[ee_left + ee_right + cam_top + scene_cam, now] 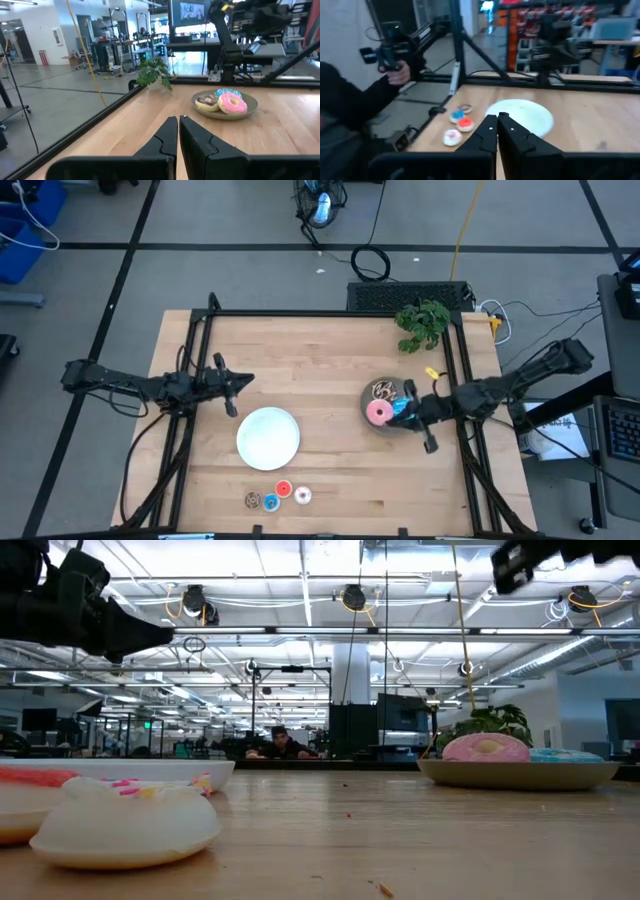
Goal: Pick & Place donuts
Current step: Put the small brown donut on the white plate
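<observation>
High view shows the three larger donuts gathered on the grey plate (388,420) near the counter's right edge: the pink frosted donut (378,413), the blue donut (402,408) and the chocolate-sprinkled donut (383,390) lie touching one another, which suggests that plate is either the source or the goal of the sorting. The white plate (268,437) near the counter's front middle holds nothing, while the four mini donuts (277,496) sit in a row at the front edge. The right gripper (420,412) hovers beside the grey plate, jaws closed on nothing; the left gripper (232,385) waits near the left edge, jaws likewise closed.
</observation>
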Available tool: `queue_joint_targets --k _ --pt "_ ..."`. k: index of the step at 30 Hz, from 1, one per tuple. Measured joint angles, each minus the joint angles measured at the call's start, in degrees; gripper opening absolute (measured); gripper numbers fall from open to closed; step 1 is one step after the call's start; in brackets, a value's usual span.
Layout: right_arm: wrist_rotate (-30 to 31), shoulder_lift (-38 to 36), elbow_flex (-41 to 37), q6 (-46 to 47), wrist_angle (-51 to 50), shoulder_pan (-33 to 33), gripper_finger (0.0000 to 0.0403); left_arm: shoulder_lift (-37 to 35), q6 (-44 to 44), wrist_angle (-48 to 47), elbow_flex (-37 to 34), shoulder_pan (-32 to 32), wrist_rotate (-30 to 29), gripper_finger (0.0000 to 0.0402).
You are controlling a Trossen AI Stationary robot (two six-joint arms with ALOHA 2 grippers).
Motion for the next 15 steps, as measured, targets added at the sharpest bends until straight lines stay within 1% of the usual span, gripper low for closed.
queue_joint_targets --k 4,8,11,15 --pt "2.6 -8.1 -7.4 -1.3 0.4 -2.2 0.0001 0.0 0.4 -1.4 0.0 0.0 0.2 0.0026" --pt "2.5 -14.1 -12.3 -4.1 1.0 -3.7 0.0001 0.0 0.4 -1.3 0.0 0.0 0.8 0.0026" --pt "2.6 -16.6 -14.8 -4.2 1.6 -3.9 0.0001 0.0 1.4 -0.9 0.0 0.0 1.8 0.0026" --pt "2.5 -18.1 -17.7 -6.2 1.6 -3.9 0.0001 0.0 1.5 1.0 0.0 0.0 0.6 0.0026"
